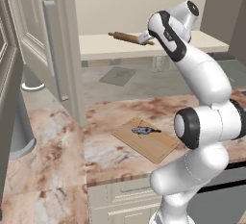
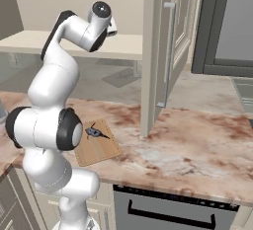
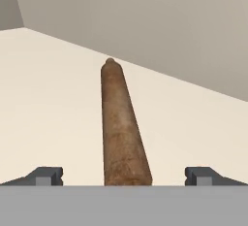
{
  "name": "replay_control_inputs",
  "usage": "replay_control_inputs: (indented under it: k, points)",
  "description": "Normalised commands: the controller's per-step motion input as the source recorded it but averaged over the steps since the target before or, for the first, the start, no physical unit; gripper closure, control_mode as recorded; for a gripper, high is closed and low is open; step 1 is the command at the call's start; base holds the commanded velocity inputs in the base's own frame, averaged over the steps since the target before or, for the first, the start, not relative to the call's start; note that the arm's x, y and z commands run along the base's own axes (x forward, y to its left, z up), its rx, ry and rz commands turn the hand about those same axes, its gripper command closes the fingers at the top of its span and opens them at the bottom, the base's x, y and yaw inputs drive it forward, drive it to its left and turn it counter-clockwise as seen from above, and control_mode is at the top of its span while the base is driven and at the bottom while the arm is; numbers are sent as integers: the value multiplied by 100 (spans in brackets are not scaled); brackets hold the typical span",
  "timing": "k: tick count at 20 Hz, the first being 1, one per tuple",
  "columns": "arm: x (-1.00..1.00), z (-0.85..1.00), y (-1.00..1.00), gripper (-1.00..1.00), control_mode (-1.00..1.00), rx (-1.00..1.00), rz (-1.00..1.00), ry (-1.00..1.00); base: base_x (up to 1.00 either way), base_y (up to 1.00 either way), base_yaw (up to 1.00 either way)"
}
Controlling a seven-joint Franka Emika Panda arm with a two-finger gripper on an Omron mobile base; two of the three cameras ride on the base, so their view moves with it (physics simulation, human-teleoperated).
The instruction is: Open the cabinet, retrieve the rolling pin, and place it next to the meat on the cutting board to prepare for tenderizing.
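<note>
Your pincer [image 3: 124, 176] is spread wide with the rolling pin [image 3: 121, 128] lying between its tips on the cabinet [image 1: 43, 50] shelf, its far end close to the back wall. You're at the grab step, so ease in and close. The cutting board [image 1: 156, 146] with the meat [image 1: 144, 130] waits near the counter's front edge.

A rendered home kitchen: below the pincer [image 3: 124, 176], a marbled stone countertop [image 1: 110, 155] carries a cutting board [image 1: 156, 146] with meat [image 1: 142, 130]; cream drawer fronts [image 1: 120, 194] sit under it, an open raised-panel cabinet [image 1: 53, 50] stands left of the pincer, and its pale shelf [image 1: 96, 45] holds a rolling pin [image 1: 126, 37]
</note>
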Motion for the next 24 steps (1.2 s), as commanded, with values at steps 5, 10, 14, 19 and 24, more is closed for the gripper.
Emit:
replay_control_inputs:
  k: [5, 10, 14, 19, 24]
  points:
    - [2, -8, 16, -100, -100, 0, 0, 0, 0, 0, 0]
    - [2, -8, 16, -100, -100, 0, 0, 0, 0, 0, 0]
    - [2, -8, 17, -100, -100, 0, 0, 0, 0, 0, 0]
    - [1, -10, 14, -100, -100, 0, 0, 0, 0, 0, 0]
    - [2, -10, 8, -100, -100, 0, 0, 0, 0, 0, 0]
